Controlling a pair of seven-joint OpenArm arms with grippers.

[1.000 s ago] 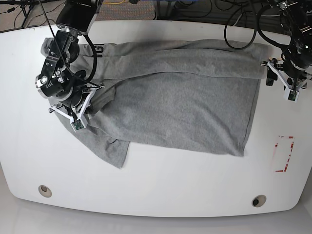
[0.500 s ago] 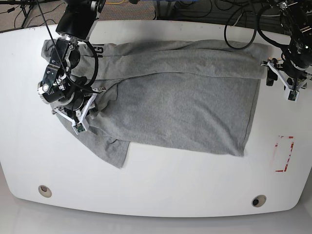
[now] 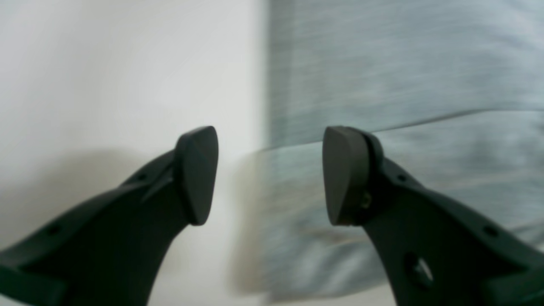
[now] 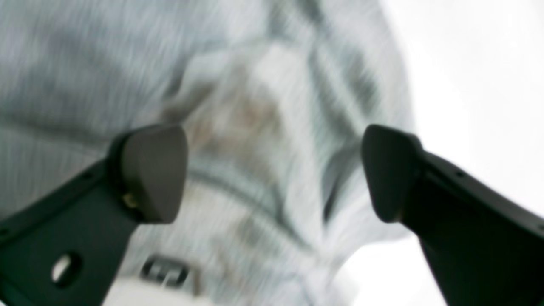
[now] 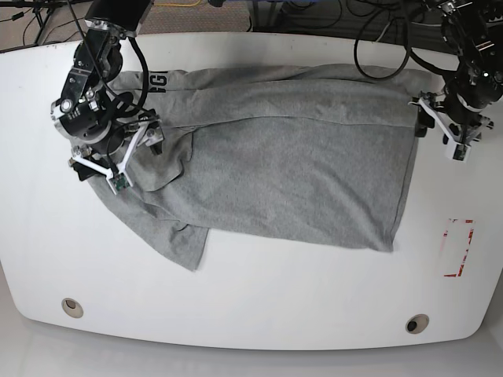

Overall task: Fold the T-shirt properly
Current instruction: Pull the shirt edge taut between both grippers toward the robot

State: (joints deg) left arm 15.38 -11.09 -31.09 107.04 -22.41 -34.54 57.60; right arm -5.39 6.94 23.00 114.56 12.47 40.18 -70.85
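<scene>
The grey T-shirt (image 5: 299, 173) lies spread across the white table (image 5: 259, 306), its upper part folded down and dark letters (image 5: 159, 81) showing at its top left. My right gripper (image 5: 118, 153) hovers over the rumpled sleeve end at the left. In the right wrist view this gripper (image 4: 274, 170) is open wide over blurred cloth (image 4: 127, 63) with nothing between the fingers. My left gripper (image 5: 436, 126) sits at the shirt's upper right edge. The left wrist view shows it (image 3: 270, 170) open, straddling the cloth edge (image 3: 382, 63) without gripping it.
A red rectangular marking (image 5: 458, 248) is on the table at the right. Two round holes (image 5: 72, 307) (image 5: 417, 323) sit near the front edge. Cables run behind the table's far edge.
My right gripper has opened, let go of the shirt cloth and barely moved. My left gripper has shifted slightly left, toward the shirt's edge.
</scene>
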